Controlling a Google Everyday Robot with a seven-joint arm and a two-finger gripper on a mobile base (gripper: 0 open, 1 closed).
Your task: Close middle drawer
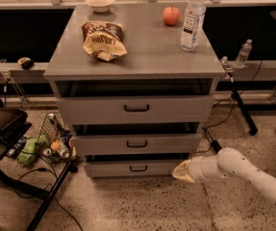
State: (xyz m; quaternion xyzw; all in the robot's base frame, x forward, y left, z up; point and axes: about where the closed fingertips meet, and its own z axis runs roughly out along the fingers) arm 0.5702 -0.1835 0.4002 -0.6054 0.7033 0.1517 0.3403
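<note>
The grey cabinet (137, 57) has three drawers. The middle drawer (104, 145) is the wide low grey front with a small black centre handle (136, 144). A dark gap shows above its front, and I cannot tell how far out it stands. My gripper (180, 172) is the cream tip of the white arm (238, 170), which comes in from the lower right. It is low, just off the right end of the bottom drawer (108, 169). It is below and to the right of the middle drawer's front and does not touch it.
On the cabinet top are a chip bag (102, 40), a white bowl (100, 3), an apple (171, 16) and a water bottle (193, 20). A wire basket of cans (56, 138) and a black stand (3, 129) are on the left. Cables and a stand leg (241, 105) are on the right.
</note>
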